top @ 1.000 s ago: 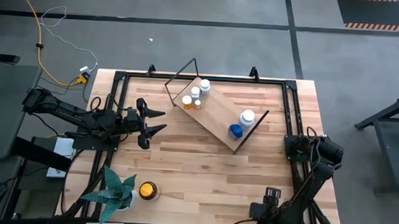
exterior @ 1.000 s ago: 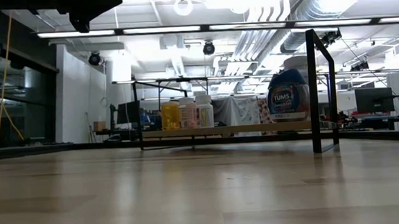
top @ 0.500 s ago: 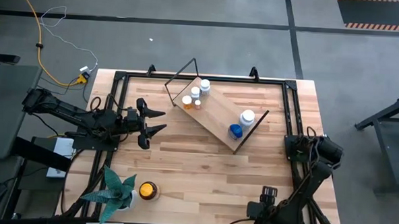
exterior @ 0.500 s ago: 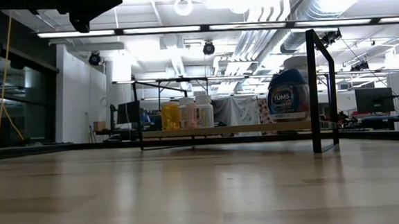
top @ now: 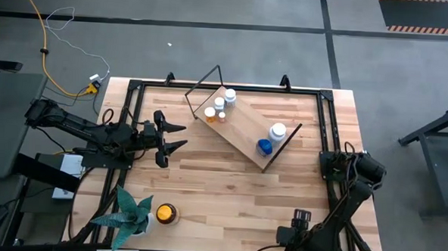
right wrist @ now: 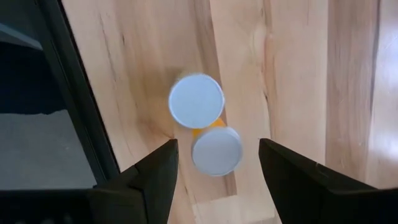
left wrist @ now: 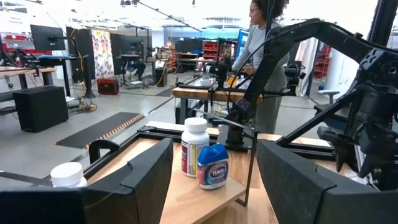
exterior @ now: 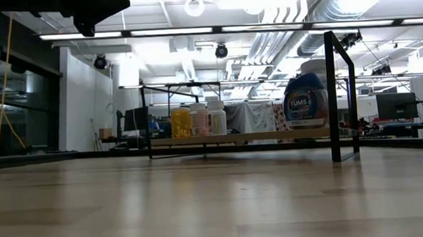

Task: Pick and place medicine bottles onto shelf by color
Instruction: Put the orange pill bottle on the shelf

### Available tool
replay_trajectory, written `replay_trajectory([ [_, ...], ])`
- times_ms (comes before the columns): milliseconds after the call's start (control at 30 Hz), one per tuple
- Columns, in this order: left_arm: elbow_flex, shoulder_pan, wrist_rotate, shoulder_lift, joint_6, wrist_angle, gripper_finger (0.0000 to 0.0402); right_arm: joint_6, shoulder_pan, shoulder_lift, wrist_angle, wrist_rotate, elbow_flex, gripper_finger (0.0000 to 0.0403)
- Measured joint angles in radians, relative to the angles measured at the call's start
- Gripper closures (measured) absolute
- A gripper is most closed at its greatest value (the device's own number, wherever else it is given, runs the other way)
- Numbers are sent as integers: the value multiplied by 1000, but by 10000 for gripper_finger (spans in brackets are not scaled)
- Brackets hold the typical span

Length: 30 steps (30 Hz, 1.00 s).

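Note:
The shelf (top: 243, 126) stands slantwise on the far half of the table, resting on its wire end frames. At one end of it stand two white bottles (top: 225, 100) and two orange ones (top: 211, 114). At the other end are a white bottle (top: 277, 131) and a blue one (top: 264, 147). The amber yellow-capped bottle (top: 165, 213) stands near the plant. My left gripper (top: 179, 136) hovers open left of the shelf, pointing at it. My right gripper (right wrist: 217, 149) is open above two white-capped orange bottles (right wrist: 196, 101) at the table's near right; the arm hides them in the high view.
A green plant (top: 129, 216) stands at the near left corner. A dark metal frame (top: 138, 88) runs around the table edge. Bare wood lies between the shelf and the near edge. A person (left wrist: 261, 37) stands in the room beyond the table.

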Motion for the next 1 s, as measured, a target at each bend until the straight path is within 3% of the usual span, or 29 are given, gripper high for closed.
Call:
replay_trajectory([
  [433,0,0,0,0,0,0,181,-4,0,52,8,-8,0,193],
  [767,0,0,-1,0,0,0,181,-7,0,52,8,-8,0,276],
  [1000,0,0,-1,0,0,0,181,-30,0,34,-12,-26,0,294],
])
